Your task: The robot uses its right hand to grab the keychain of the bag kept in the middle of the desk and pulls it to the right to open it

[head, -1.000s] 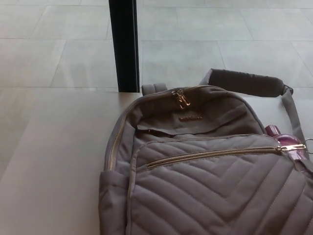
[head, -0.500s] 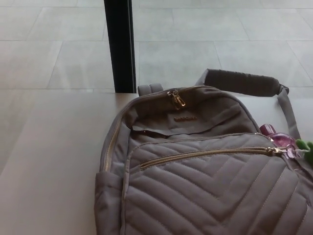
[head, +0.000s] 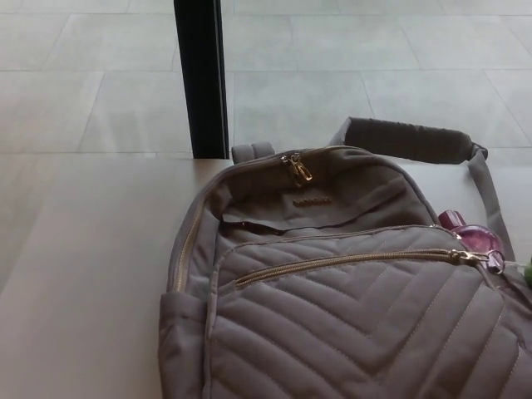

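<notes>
1. The keychain (head: 480,242), a green charm, hangs at the right end of the bag's (head: 332,316) front zip (head: 349,262), near the picture's right edge. It lies partly over the bag's side, so a grab could slip off it or catch fabric.
2. The zip pull already sits at the right end of its track. Pulling further right would likely drag the whole bag, not open it.
3. The bag lies flat on the desk (head: 83,291), extending past the frame's bottom and right. Nothing holds it down, so a hard tug may slide it toward the desk edge.
4. A strap (head: 407,139) trails behind the bag and down its right side, close to the keychain; fingers could snag it.
5. Neither hand is in view, so how far the fingers are spread cannot be told, and nothing shows them holding anything.
6. A black post (head: 201,79) stands behind the desk, well clear of the keychain.
</notes>
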